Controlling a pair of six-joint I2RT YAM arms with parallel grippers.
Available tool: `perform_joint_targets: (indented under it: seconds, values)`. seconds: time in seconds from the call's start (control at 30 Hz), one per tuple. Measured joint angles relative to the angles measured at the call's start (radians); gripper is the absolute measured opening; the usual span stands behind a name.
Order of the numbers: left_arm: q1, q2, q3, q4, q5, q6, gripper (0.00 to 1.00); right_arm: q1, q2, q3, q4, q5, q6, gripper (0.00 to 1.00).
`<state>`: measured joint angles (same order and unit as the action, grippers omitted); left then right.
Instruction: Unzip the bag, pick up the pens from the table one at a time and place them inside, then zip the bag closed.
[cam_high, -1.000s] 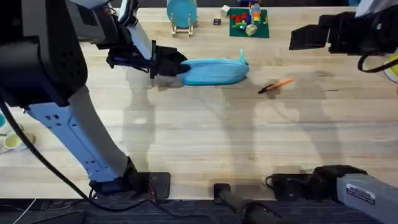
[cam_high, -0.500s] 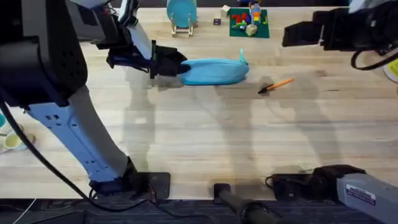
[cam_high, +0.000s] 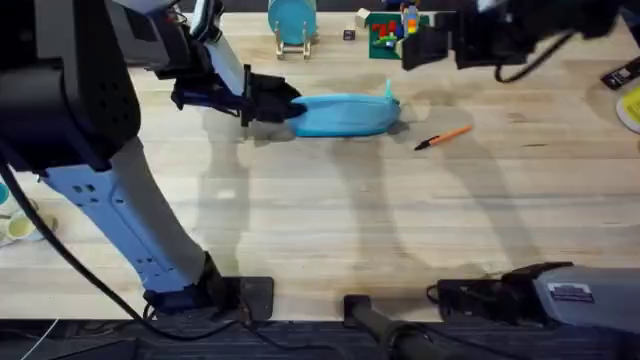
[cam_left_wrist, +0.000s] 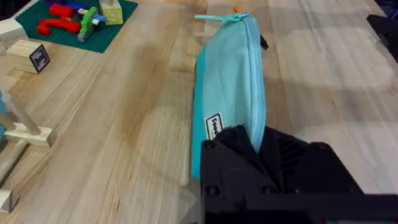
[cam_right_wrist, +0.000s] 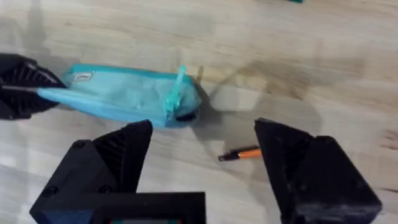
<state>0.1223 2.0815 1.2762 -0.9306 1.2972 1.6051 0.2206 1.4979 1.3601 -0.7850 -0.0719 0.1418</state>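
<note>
The light blue bag (cam_high: 345, 115) lies lengthwise on the table (cam_high: 320, 220), zipped, with its teal pull tab (cam_high: 389, 93) at the right end. My left gripper (cam_high: 268, 101) is shut on the bag's left end; the left wrist view shows the black fingers (cam_left_wrist: 273, 155) clamped on the fabric (cam_left_wrist: 230, 87). An orange pen (cam_high: 443, 137) with a black tip lies just right of the bag. My right gripper (cam_high: 412, 48) hangs high above the bag's right end. In the right wrist view that gripper (cam_right_wrist: 204, 134) stands wide open over the pull tab (cam_right_wrist: 176, 93), the bag (cam_right_wrist: 118, 96) and the pen (cam_right_wrist: 240, 154).
A teal disc on a wooden stand (cam_high: 291, 22) and a green baseplate with bricks (cam_high: 398, 35) sit at the table's far edge. A yellow object (cam_high: 632, 108) is at the right edge. The near half of the table is bare wood.
My right arm has swung left from the far right to above the bag's right end. The left gripper, bag and pen have not moved.
</note>
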Motion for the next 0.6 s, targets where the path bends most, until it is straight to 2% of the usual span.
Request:
perform_joint_targets:
  seconds: [0.33,0.6]
  values:
    - [0.000,0.000,0.000,0.000,0.000,0.000,0.043,0.035,0.194,0.096,0.003,-0.003,0.120,0.996]
    - [0.000,0.000,0.000,0.000,0.000,0.000,0.042,0.039,0.255,0.097,0.015,-0.040,0.170,0.996]
